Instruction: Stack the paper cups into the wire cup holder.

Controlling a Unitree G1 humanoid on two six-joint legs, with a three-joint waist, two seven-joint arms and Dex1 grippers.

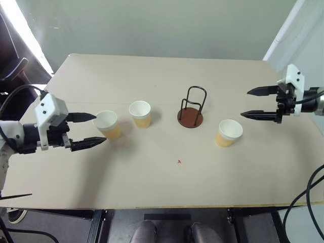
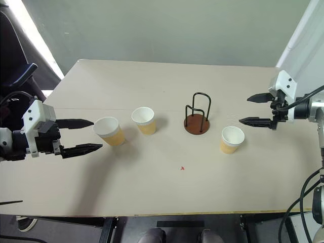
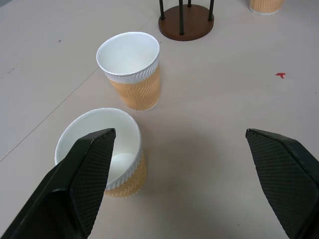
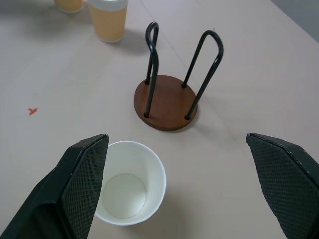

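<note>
Three yellow-orange paper cups point(image 3: 130, 72) with ribbed, embossed sleeves and smooth white insides stand on a matt beige tabletop point(image 1: 152, 177). The holder of thin black wire loops point(image 4: 182, 64), slightly glossy, rises from a smooth reddish-brown disc. Black gripper fingers point(image 3: 84, 174) carry cross-hatched textured pads.

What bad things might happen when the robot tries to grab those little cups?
The left gripper is open right beside the leftmost cup; a finger could bump the light cup and tip it. The middle cup stands close by, so it might get knocked too. The wire cup holder has thin loops, so a cup lowered off-centre may catch on them.
</note>
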